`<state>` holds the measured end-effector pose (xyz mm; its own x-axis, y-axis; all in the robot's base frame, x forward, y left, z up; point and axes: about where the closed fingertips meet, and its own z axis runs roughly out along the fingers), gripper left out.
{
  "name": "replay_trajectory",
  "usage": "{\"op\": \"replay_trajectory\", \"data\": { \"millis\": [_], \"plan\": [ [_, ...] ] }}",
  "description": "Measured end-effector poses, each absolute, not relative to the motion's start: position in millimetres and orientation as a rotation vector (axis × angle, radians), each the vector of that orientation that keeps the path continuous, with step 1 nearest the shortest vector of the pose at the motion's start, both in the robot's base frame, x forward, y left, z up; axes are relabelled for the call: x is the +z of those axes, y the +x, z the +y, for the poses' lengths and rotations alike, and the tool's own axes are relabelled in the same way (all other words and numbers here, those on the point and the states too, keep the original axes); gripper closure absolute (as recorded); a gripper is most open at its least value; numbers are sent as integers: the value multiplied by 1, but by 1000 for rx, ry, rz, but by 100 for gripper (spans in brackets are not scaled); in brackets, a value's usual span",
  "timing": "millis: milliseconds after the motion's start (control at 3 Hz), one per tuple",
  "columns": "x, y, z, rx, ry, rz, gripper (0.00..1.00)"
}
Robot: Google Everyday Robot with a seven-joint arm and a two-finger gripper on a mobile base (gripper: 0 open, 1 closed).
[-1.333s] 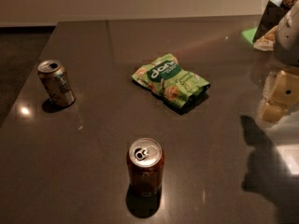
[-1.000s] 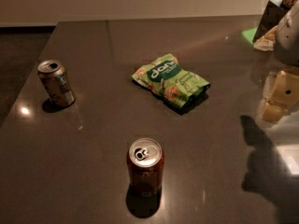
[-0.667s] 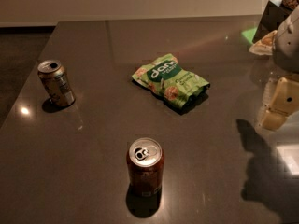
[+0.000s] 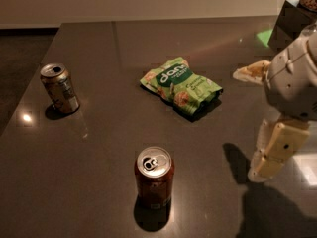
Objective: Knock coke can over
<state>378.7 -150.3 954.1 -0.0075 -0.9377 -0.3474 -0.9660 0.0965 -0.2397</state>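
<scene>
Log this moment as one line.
task: knock coke can over | dark red silver-topped soda can: upright, untouched | gripper: right of can, apart | step: not yet done

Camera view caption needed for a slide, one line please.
Gripper hangs at right, apart from the upright coke can in front; green snack bag in the middle, tan can at left.

**Arm at the right, gripper hanging low**

Reaches in from the right edge of the view, partly cut off there. Shows the arm [image 4: 292, 81] up high as a big, round, grey joint with a few small dots on it. Carries the gripper [image 4: 265, 165] just below that joint. Looks pale cream, long and blocky. Points down and a little to the left, low in the view.
</scene>
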Motion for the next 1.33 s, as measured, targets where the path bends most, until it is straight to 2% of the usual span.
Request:
{"op": "replay_trajectory", "data": {
  "millis": [667,1333],
  "plan": [
    [925,327,-72,346,-1945,1797,0],
    [911,311,-20,456,-1910,1740,0]
  ]
}}
